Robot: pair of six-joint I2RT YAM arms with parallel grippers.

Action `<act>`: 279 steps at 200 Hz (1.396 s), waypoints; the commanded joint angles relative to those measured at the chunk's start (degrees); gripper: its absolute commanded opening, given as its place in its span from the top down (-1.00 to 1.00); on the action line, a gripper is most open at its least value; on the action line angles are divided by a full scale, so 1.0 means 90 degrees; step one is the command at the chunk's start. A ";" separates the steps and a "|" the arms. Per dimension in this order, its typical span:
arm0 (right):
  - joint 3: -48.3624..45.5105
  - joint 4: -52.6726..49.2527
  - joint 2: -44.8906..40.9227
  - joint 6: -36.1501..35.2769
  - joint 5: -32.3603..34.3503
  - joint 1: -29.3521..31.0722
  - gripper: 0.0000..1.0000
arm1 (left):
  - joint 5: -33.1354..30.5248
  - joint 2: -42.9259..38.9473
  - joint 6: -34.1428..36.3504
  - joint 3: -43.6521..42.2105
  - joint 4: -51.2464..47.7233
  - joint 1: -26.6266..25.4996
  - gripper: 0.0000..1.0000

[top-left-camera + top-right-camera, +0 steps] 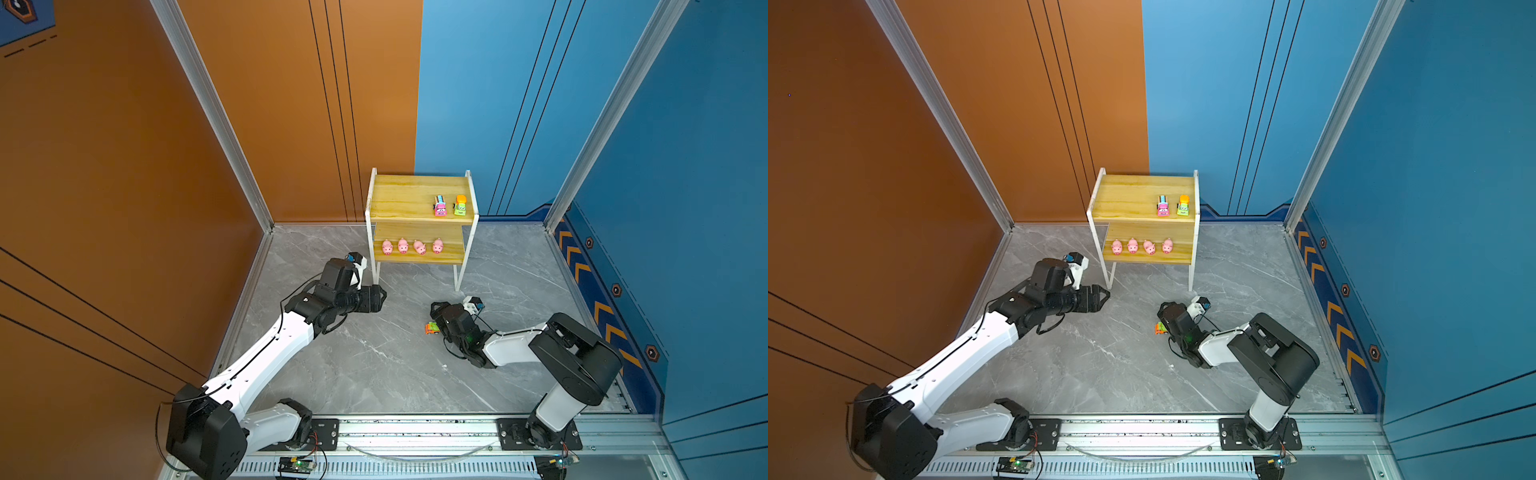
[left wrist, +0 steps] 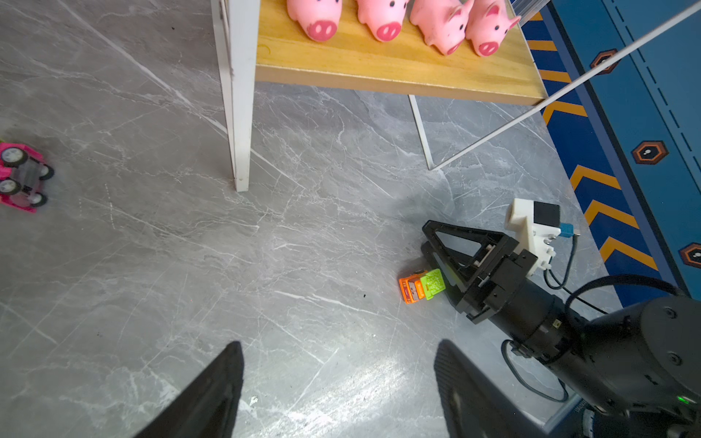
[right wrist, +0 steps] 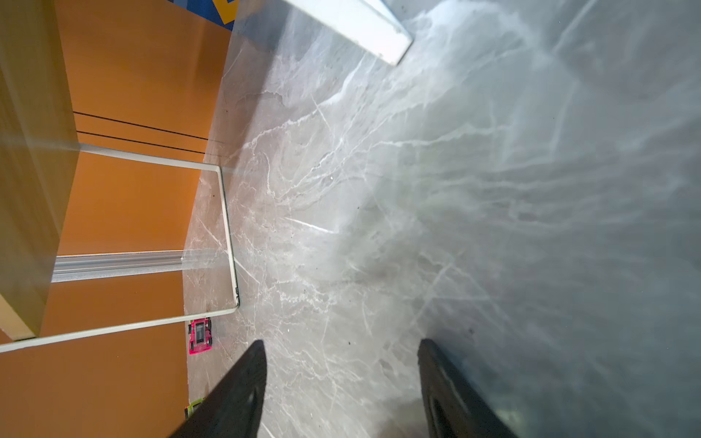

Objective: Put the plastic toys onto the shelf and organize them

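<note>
The shelf [image 1: 403, 195] stands at the back of the grey floor. Its lower board carries a row of pink pigs [image 1: 411, 246], seen close in the left wrist view as pigs [image 2: 387, 22]. Two cars sit on the upper board, a pink one [image 1: 440, 206] and a green-orange one [image 1: 460, 205]. An orange-green car [image 1: 432, 328] lies on the floor just beside my right gripper [image 1: 433, 309], outside its open, empty jaws. A pink car [image 2: 22, 176] lies on its side on the floor, hidden under my left arm in both top views. My left gripper [image 1: 382, 296] hovers open and empty by the shelf's front left leg.
The shelf's white front leg [image 2: 241, 113] stands close ahead of the left gripper [image 2: 338, 343]. In the right wrist view the pink car [image 3: 200, 335] lies near the orange wall, with a small green toy [image 3: 193, 407] half hidden behind a finger. Walls close three sides.
</note>
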 commanded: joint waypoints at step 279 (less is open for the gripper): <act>-0.1065 0.0075 -0.0840 0.0651 0.0384 0.1608 -0.32 | 0.0064 -0.0288 0.0061 -0.0048 0.0118 -0.0143 -0.61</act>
